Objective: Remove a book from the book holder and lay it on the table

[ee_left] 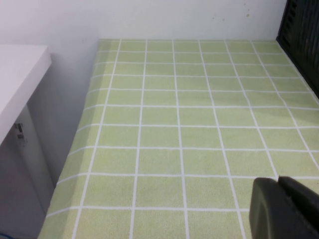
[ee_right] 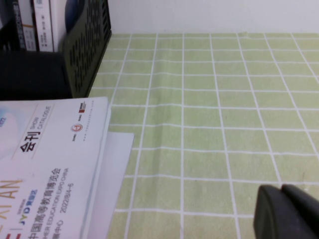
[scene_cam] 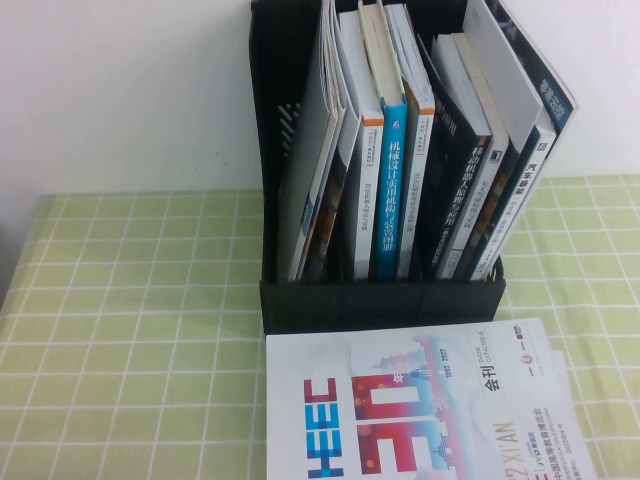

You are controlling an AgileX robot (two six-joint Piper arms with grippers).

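- the book (scene_cam: 312, 150), a large thin grey-covered magazine with a little orange showing near its foot, is standing upright in the leftmost compartment of the book holder (scene_cam: 380, 300), leaning against the neighbouring volumes.
- the book holder is sitting at the back of the table (scene_cam: 130, 330), against the white wall, and is holding more upright books, among them a blue-spined book (scene_cam: 390, 190) in the middle and dark-spined ones on the robot's right.
- a white magazine (scene_cam: 420, 410) with big blue and red lettering is lying flat on the table just in front of the holder's low front wall, overlapping a plain white sheet (ee_right: 112, 179).
- the left gripper (ee_left: 278, 185) is hanging over bare green cloth on the holder's left side, its dark fingers sitting together with nothing between them.
- the right gripper (ee_right: 280, 191) is hovering over the cloth to the right of the white magazine, fingers likewise pressed together and holding nothing.
- neither gripper is showing in the high view.
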